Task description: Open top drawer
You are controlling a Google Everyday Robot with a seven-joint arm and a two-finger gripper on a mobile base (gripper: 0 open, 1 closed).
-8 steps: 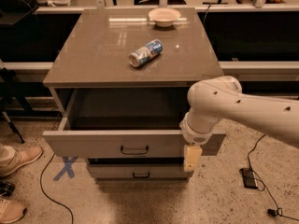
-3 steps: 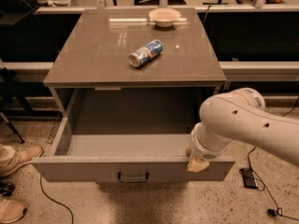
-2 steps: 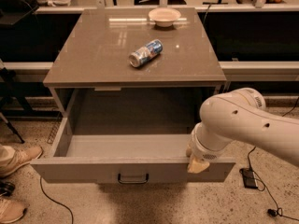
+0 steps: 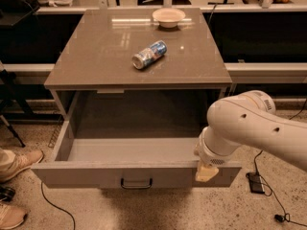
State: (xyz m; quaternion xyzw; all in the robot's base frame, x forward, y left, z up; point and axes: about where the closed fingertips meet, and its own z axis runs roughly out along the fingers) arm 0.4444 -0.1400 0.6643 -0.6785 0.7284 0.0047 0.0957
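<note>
The top drawer is pulled far out of the grey cabinet. Its deep plain grey box is open to view and holds nothing. A small black bar handle sits at the middle of its front. My gripper hangs from the white arm at the right end of the drawer front, right at its top edge. Whether it touches the front I cannot tell. The two lower drawers are hidden under the pulled-out drawer.
A blue and silver can lies on its side on the cabinet top, with a cream bowl behind it. A person's shoes are at the left. A black adapter and cable lie on the floor at the right.
Since the earliest frame the top drawer has slid much further out toward the camera and now covers the two lower drawers. The gripper came along with it. Over the last second almost nothing moved.
</note>
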